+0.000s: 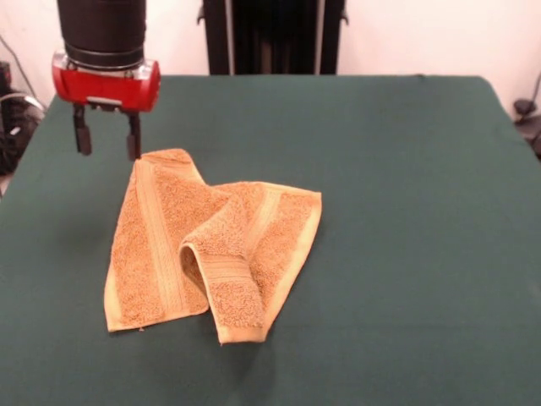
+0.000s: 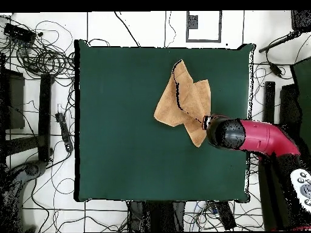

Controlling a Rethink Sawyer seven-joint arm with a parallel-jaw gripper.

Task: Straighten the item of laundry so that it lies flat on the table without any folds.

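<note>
The golden-orange towel lies crumpled on the dark green table, left of centre in the front view. One part is folded over the middle and forms a raised ridge; flat woven bands show along two edges. My gripper hangs open and empty well above the table beside the towel's left edge, its two dark fingers apart. In the overhead view the towel lies toward the table's upper right, and the red and black arm covers the gripper beside the towel's lower corner.
The table's edges are far from the towel on most sides; the top edge in the overhead view is closer. Cables and stands lie on the floor around the table. The pedestal stands behind the far edge.
</note>
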